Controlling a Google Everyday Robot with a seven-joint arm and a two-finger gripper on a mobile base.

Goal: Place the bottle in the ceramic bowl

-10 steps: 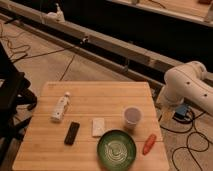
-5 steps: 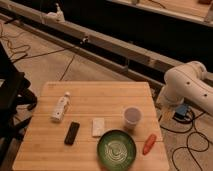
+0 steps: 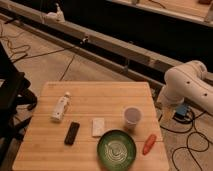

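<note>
Now we fetch the bottle point(image 3: 60, 107).
Claw unseen beyond the arm point(image 3: 187, 85), right of the tabletop point(image 3: 110, 97), its state untellable; we should grip mid-body, crosswise.

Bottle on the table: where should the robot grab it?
Grab the bottle around its wide middle, coming straight down from above. It lies flat on the table, so its long sides are free. The gripper is out of view, past the white arm beside the table.
</note>
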